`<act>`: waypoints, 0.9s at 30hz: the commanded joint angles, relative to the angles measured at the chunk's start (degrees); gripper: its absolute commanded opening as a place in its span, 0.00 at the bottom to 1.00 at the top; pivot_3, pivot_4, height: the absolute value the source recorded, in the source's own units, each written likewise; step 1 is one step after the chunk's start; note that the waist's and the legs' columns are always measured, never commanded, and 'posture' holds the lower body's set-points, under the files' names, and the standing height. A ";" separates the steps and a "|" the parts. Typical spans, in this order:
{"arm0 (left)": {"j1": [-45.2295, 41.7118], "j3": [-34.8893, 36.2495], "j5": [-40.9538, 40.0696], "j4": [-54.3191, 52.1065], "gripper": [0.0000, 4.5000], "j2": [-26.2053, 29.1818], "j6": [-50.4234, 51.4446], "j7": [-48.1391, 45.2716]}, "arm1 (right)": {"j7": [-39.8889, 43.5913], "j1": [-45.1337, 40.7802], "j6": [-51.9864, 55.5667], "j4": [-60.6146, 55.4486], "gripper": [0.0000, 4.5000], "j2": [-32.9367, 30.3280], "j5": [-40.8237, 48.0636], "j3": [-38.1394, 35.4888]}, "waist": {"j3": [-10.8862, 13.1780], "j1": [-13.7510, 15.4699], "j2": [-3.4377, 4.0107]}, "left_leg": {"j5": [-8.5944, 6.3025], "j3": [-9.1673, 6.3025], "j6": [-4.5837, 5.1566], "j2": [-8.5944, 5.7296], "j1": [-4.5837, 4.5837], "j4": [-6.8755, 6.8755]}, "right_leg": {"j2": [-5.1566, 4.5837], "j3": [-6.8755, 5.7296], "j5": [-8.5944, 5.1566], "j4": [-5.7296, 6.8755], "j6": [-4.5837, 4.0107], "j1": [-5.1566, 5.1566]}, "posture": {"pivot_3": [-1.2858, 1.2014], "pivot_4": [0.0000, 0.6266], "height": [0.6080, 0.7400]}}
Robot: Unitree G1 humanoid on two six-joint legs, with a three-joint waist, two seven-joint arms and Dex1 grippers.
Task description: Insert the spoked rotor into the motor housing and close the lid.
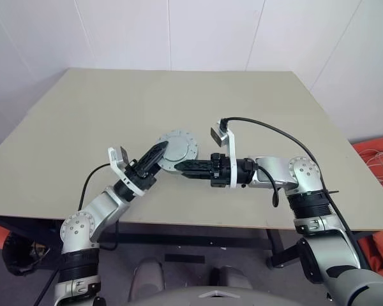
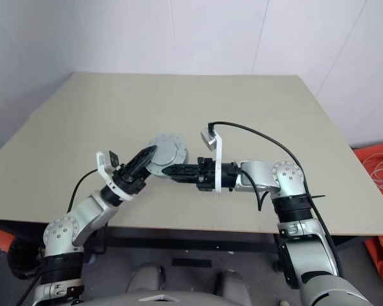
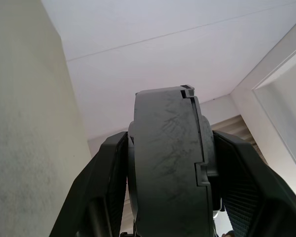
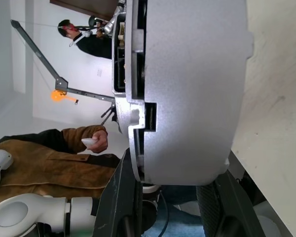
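Observation:
The round grey motor housing hangs a little above the table, held edge-on between both grippers. The lid lies folded against it, plain silver-grey face up. A narrow seam between the two halves shows in the right wrist view on the housing. My left gripper grips its near-left edge, with its fingers pressed on both sides of the housing. From the right, my right gripper is shut on the near edge, and its fingers flank the rim. The spoked rotor is hidden.
The beige table stretches wide behind and to both sides of the housing, and its front edge lies just under my forearms. Orange fabric with white cords lies on the floor at the right. A person in a brown jacket holds a small white object.

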 commanded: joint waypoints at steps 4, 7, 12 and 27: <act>0.13 -0.35 -1.95 -1.55 0.50 0.18 0.48 0.26 | 2.83 -1.17 -0.32 -3.20 0.35 0.04 2.90 0.12 | 0.00 0.00 -0.01 | 0.00 0.00 0.00 0.00 0.00 0.01 | 0.00 0.00 0.00 0.00 0.00 0.00 | 0.52 0.00 1.00; 0.39 -0.05 -1.94 -1.92 0.50 -0.71 -0.71 1.16 | 2.29 -1.14 -0.97 -3.36 0.35 -0.05 2.90 0.36 | -0.01 0.00 -0.01 | 0.00 0.00 0.00 0.00 0.01 0.01 | 0.00 0.00 0.00 0.00 0.00 0.02 | 0.52 0.00 1.00; 0.96 0.03 -2.02 -2.77 0.50 -1.85 -2.06 2.26 | -0.35 -0.01 -4.22 -4.13 0.35 -0.26 2.90 0.41 | -0.02 0.00 -0.03 | 0.00 0.00 0.00 0.01 -0.01 0.02 | 0.00 0.00 0.00 0.00 0.00 0.07 | 0.52 0.00 1.00; 1.34 -0.02 0.33 -3.31 0.47 -4.44 -5.54 2.89 | -1.64 2.32 -8.44 -4.05 0.94 -2.24 1.46 0.33 | -0.06 -0.03 -0.09 | 0.00 -0.01 0.00 -0.01 -0.06 0.05 | -0.03 -0.01 0.02 -0.01 0.04 0.09 | 0.52 0.00 1.00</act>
